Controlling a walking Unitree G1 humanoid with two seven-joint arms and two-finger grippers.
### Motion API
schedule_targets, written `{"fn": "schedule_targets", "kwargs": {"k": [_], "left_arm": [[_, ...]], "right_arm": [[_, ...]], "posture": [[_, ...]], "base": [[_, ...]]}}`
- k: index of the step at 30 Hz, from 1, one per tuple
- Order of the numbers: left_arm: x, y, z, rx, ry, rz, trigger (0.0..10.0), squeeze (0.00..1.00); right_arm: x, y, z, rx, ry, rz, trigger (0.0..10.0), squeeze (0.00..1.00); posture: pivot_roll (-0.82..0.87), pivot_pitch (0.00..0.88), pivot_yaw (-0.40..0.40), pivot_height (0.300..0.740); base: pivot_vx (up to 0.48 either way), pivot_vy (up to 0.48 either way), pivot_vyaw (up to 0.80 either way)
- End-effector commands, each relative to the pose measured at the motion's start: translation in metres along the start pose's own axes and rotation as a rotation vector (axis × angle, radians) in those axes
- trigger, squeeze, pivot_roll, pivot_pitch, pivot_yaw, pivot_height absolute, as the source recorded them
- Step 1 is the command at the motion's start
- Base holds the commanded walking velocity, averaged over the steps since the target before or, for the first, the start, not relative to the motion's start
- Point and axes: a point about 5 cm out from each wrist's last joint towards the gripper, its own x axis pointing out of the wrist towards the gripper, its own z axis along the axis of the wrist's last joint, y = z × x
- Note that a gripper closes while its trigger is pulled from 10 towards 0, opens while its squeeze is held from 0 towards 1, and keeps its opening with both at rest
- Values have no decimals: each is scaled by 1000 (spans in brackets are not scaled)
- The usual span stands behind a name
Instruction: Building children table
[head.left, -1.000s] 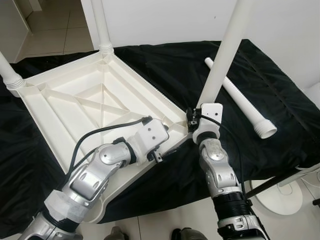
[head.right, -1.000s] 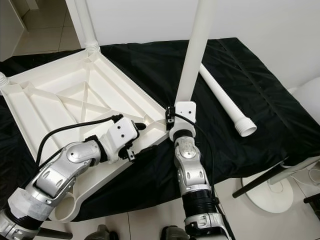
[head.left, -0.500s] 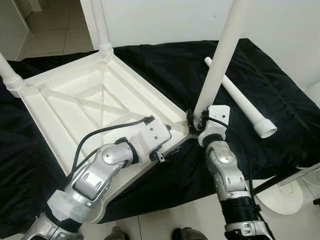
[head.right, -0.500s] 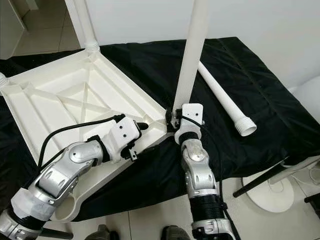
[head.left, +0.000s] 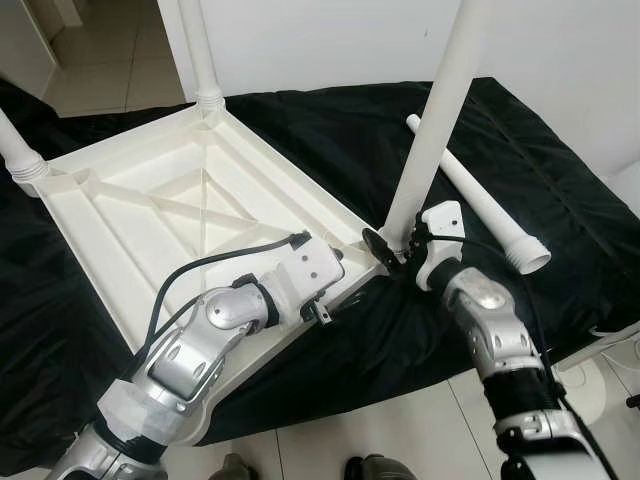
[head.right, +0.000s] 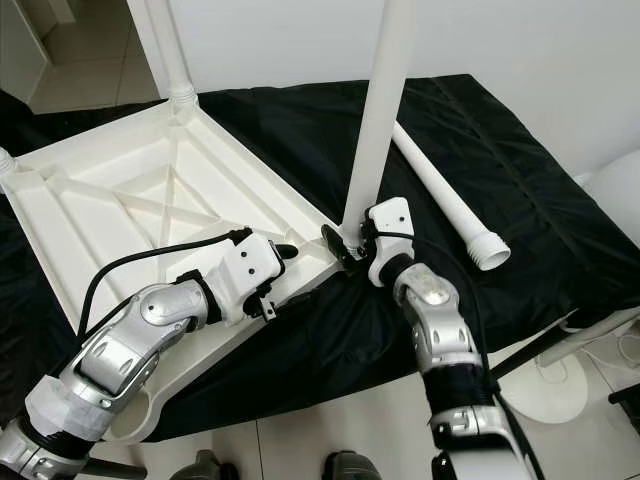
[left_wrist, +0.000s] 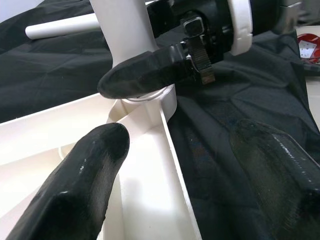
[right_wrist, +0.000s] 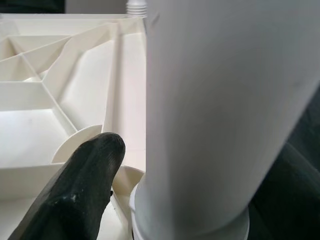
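Note:
A white children's table top (head.left: 180, 210) lies upside down on a black cloth. Two white legs stand in its far corners (head.left: 200, 50) (head.left: 20, 150). A third leg (head.left: 430, 130) stands upright in the near right corner socket. My right gripper (head.left: 392, 245) is open around the base of that leg, and one of its fingers (left_wrist: 145, 75) lies across the front of the leg. My left gripper (head.right: 295, 272) is open, straddling the table's rim just left of that corner, with one finger (left_wrist: 80, 175) over the inside. A loose fourth leg (head.left: 480, 200) lies on the cloth to the right.
The black cloth (head.left: 560, 220) covers the work surface and drops off at the near edge. A white round pedestal base (head.right: 545, 385) and dark bars stand on the tiled floor at the lower right. A white wall rises behind.
My right forearm has swung out to the right and the gripper has turned around the base of the leg. The left gripper has stayed at the rim.

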Motion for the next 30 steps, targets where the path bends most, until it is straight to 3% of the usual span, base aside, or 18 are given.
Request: {"fn": "schedule_targets", "kwargs": {"k": [1, 8, 9, 12, 13, 14, 15, 20, 21, 30], "left_arm": [[0, 0, 0, 14, 8, -37, 10000, 0], [-1, -1, -1, 15, 13, -37, 10000, 0], [-1, -1, -1, 15, 14, -36, 10000, 0], [-1, -1, -1, 15, 15, -36, 10000, 0], [-1, -1, -1, 15, 15, -34, 10000, 0], [-1, -1, -1, 15, 15, -34, 10000, 0], [-2, 0, -1, 14, 16, -32, 10000, 0], [-2, 0, -1, 13, 18, -28, 10000, 0], [-2, 0, -1, 13, 18, -28, 10000, 0], [-1, 0, -1, 14, 18, -27, 10000, 0]], "right_arm": [[2, 3, -2, -21, 11, 41, 10000, 0], [9, -4, -5, -75, 44, 128, 10000, 0], [10, -6, -8, -82, 56, 141, 3490, 0], [11, -7, -9, -85, 63, 148, 3490, 0], [11, -9, -10, -91, 70, 153, 1294, 0], [11, -9, -10, -91, 70, 153, 1294, 0], [10, -10, -14, -89, 88, 155, 0, 0], [7, -12, -20, -77, 106, 147, 0, 0], [6, -12, -22, -59, 105, 131, 10000, 0], [6, -9, -29, 8, 79, 18, 10000, 0]], "posture": [[-85, 52, 28, 740], [-75, 58, 29, 740], [-75, 58, 29, 740], [-71, 63, 28, 740], [-70, 64, 27, 740], [-70, 64, 27, 740], [-70, 64, 27, 740], [-69, 71, 28, 740], [-71, 73, 27, 740], [-75, 74, 26, 740]], "base": [[0, 0, 0], [0, 0, 0], [0, 0, 0], [0, 0, 0], [0, 0, 0], [0, 0, 0], [0, 0, 0], [0, 0, 0], [0, 0, 0], [0, 0, 0]]}}
